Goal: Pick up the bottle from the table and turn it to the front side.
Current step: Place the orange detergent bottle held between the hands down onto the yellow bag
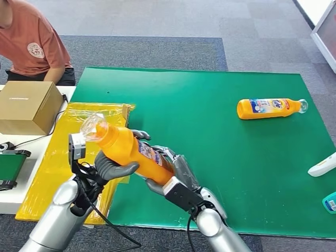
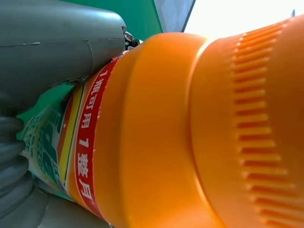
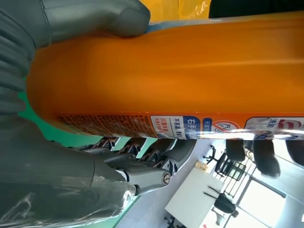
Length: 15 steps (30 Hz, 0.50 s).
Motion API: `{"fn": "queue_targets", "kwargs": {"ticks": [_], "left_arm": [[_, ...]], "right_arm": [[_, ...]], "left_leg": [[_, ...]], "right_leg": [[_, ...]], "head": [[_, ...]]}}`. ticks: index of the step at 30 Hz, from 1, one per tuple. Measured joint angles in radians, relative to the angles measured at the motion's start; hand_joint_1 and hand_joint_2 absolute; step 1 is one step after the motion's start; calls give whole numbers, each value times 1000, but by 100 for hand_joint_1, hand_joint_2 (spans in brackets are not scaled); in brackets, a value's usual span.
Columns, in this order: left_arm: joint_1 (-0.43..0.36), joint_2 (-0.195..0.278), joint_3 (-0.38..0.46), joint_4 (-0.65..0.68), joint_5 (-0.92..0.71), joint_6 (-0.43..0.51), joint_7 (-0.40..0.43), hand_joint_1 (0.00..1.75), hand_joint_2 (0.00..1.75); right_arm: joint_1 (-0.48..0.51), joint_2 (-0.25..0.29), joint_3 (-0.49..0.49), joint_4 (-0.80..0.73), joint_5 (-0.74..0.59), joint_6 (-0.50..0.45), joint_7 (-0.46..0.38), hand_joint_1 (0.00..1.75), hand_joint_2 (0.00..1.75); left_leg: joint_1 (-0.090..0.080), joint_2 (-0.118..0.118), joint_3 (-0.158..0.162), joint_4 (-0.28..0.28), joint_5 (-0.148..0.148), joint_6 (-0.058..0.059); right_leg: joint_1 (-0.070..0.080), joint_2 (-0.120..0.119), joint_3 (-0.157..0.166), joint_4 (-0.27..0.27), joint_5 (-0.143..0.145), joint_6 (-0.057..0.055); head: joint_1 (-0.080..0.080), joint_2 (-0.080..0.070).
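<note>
I have the orange bottle (image 1: 130, 152) up off the table (image 1: 238, 173), left robot hand (image 1: 113, 167) and right robot hand (image 1: 174, 176) both gripping it. Next I roll its label forward.

My head camera is looking forward and down over the green table (image 1: 245, 173). My wrist cameras are sitting pressed close behind each hand, both sharing the orange bottle (image 1: 130, 152) with it.

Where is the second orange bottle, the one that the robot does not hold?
In the head view, the second bottle lies on its side on the green mat, far right, away from both hands, with its clear cap pointing right.
</note>
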<state>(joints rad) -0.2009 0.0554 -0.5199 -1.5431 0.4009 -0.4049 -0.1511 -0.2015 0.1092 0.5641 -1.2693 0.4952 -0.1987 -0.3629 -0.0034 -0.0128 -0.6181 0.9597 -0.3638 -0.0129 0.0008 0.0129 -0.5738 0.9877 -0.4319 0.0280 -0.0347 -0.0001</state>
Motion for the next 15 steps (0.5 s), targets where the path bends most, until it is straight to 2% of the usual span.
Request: {"fn": "queue_targets", "kwargs": {"ticks": [2,3,6,7,15], "left_arm": [[0,5,-1,0,-3,2,-2,175,175],[0,8,-1,0,-6,4,-2,175,175],[5,13,0,-1,-23,19,-9,175,175],[11,15,3,-3,-38,33,-15,175,175],[138,16,101,-111,-301,277,-86,175,175]], "right_arm": [[0,0,2,2,1,-1,1,175,175],[0,0,2,2,1,-2,1,150,175],[1,0,3,4,0,-7,6,21,175],[3,0,2,4,-3,-10,9,2,175],[53,-10,-80,-59,-76,-40,23,0,175]], "left_leg": [[0,0,0,0,0,0],[0,0,0,0,0,0],[0,0,0,0,0,0],[0,0,0,0,0,0],[0,0,0,0,-1,0]], "right_leg": [[0,0,0,0,0,0],[0,0,0,0,0,0],[0,0,0,0,0,0],[0,0,0,0,0,0],[0,0,-1,0,0,0]], "head": [[0,0],[0,0],[0,0],[0,0],[0,0]]}}
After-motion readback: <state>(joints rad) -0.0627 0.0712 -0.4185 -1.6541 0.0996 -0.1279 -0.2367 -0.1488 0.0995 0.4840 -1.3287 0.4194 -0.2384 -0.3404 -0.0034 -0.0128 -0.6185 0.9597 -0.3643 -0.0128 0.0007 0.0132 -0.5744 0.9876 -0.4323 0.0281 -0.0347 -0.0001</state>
